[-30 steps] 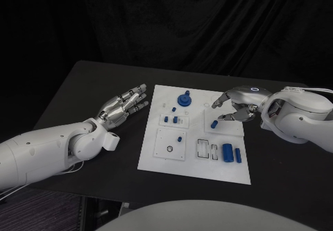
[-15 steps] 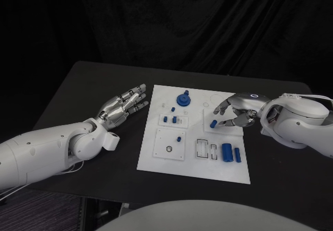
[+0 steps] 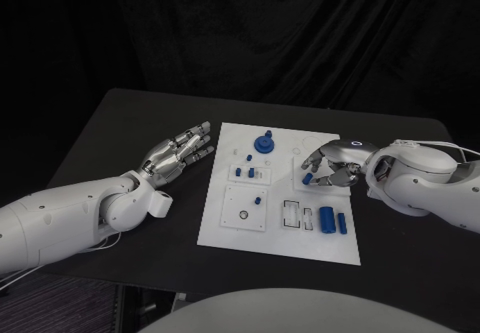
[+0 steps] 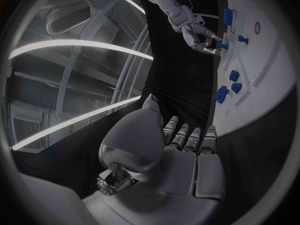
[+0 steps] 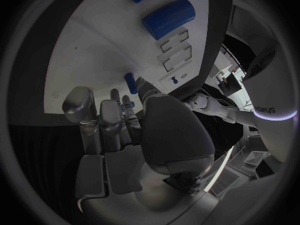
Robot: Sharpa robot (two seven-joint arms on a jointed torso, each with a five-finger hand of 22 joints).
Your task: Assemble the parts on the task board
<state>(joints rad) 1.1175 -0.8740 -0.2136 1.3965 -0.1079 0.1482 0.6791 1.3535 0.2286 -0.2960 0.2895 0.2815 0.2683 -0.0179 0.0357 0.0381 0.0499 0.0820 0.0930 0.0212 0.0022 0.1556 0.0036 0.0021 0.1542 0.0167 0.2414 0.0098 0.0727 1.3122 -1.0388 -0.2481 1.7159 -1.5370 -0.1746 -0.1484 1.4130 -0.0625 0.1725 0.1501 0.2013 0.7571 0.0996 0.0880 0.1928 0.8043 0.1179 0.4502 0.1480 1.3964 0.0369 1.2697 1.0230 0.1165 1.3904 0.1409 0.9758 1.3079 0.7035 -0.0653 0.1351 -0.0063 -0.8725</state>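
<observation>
1. The right silver many-fingered hand (image 3: 333, 166) is over the right side of the flat white task board (image 3: 232, 234), its fingers curled in around a small blue cylindrical peg (image 3: 307, 178) that stands on a raised white square of the board. In the right wrist view the fingertips (image 5: 129, 106) reach the peg (image 5: 130, 82), but they are still closing around it and do not pinch it yet.

2. The left silver many-fingered hand (image 3: 178, 152) is held above the black table (image 3: 110, 132) just beside the board's left edge, fingers straight and a little apart, holding nothing.

3. Other pieces on the board: a round blue knob with a stem (image 3: 265, 143) near the far edge, and two longer blue cylinders (image 3: 333, 220) lying side by side near the right edge, next to some open rectangular slots (image 3: 297, 214).

4. What could go wrong: the pinch may land high on a short, smooth peg, so it could tip or slip out if the hand lifts or pushes at an angle.

5. Nothing holds the board down. A sideways push from the right hand might slide the whole plate and disturb the loose cylinders.

6. Once closed, the fingers could hide the peg's base from above, so a bad seating would be hard to spot.
</observation>
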